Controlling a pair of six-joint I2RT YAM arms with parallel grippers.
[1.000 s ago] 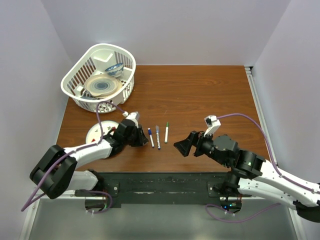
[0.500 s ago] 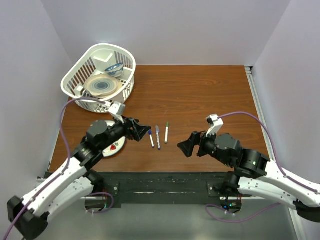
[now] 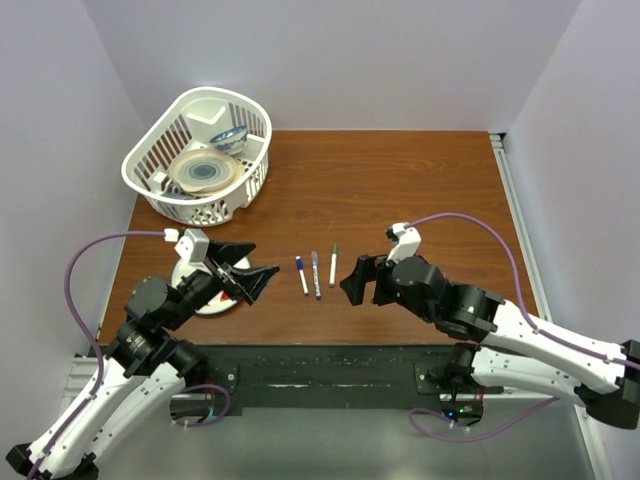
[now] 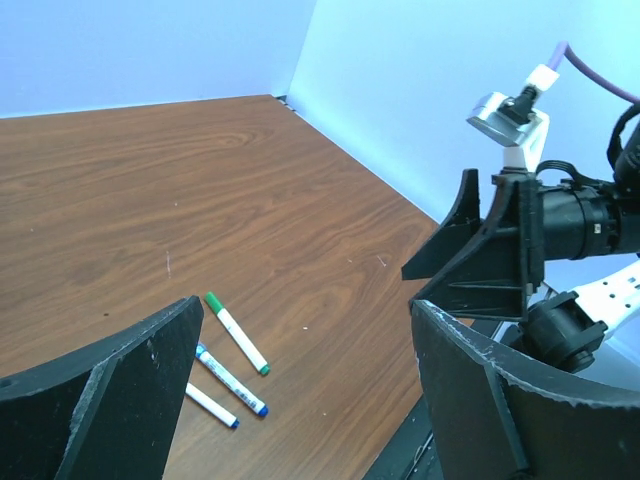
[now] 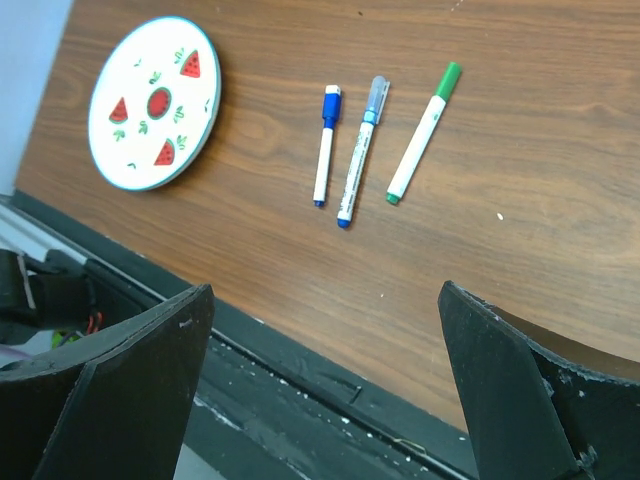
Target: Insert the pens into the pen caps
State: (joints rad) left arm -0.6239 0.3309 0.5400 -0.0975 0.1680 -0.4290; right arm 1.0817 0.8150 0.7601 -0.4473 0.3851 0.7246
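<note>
The brown wood-grain surface (image 3: 400, 190) carried everything. A white slotted plastic basket (image 3: 215, 206), with a ringed dish and a small blue-patterned bowl in it, stood well beyond the left tool (image 3: 260, 261), at the far left corner. The left tool hovered above the surface with its black fingers spread wide apart and nothing between them. The right tool (image 3: 356, 278) faced it, its fingers likewise wide apart and holding nothing. A round white plate with red watermelon slices (image 5: 155, 105) lay under and just behind the left tool. Three thin white marker pens (image 5: 355, 170) lay side by side on the surface between the two tools, closer to the right tool, touched by neither. Each had a stubby plastic cap on its far end: a blue cap (image 5: 331, 104), a greyish translucent cap (image 5: 377, 94) and a green cap (image 5: 450, 76).
</note>
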